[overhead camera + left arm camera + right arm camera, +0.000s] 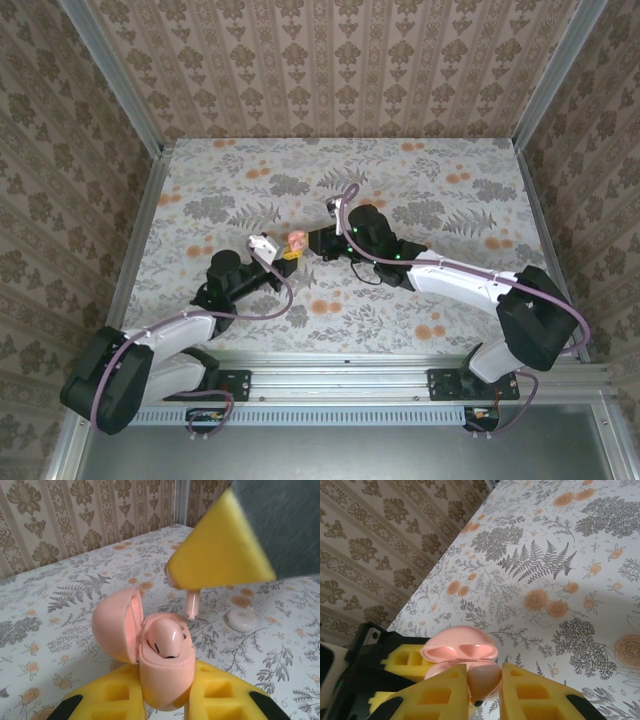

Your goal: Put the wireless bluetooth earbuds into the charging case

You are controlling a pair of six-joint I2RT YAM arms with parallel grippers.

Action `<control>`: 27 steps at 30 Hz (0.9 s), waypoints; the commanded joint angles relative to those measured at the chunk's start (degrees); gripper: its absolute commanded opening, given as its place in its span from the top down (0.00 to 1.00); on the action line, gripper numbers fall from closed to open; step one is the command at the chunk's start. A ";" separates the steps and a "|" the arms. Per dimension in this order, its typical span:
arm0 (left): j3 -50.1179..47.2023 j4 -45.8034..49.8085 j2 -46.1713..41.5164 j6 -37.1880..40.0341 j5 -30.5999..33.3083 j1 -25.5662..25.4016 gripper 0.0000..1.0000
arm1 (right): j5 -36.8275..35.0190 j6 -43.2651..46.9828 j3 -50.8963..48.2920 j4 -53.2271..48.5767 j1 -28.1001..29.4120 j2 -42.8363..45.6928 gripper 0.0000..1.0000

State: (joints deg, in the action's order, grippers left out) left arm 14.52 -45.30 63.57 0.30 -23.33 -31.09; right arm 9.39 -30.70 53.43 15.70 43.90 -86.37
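**Open case gripped at bottom centre, one bud seated, the other pinched above it.**

In the left wrist view a cream-white disc (pixel 241 620) lies on the flowered table (pixel 60 605) right of centre, apart from the case. The right gripper (pixel 484 685) comes in at the upper right, and one yellow pad (pixel 220 545) hides most of the second earbud (pixel 191 604). It is pinched on that earbud, whose stem points down just above the case's mouth. The left gripper (pixel 162 700) is clamped on the pink charging case (pixel 165 680), its lid (pixel 112 625) swung open to the left. One pale pink earbud (pixel 166 639) sits in a well; I cannot tell the other well's state.
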 commanded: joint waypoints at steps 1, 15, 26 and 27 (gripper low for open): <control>0.50 0.72 -1.75 1.02 -0.31 0.15 0.94 | -0.62 -0.50 2.39 1.57 0.67 -1.18 0.81; 0.37 2.28 -1.91 1.29 0.23 0.16 0.94 | -1.91 1.49 3.26 0.27 1.35 1.30 0.81; 0.50 1.88 -2.72 1.18 0.39 0.15 0.94 | -2.24 2.08 5.81 -0.29 1.93 -2.03 0.81; 0.54 1.88 -2.75 1.19 0.39 0.14 0.94 | -2.42 2.32 5.88 -0.47 2.04 -2.13 0.81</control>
State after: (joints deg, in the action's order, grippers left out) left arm 14.52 -42.68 62.06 0.51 -22.70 -31.05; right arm 8.10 -29.89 57.71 15.59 45.39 -87.31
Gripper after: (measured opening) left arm 0.180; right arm 0.193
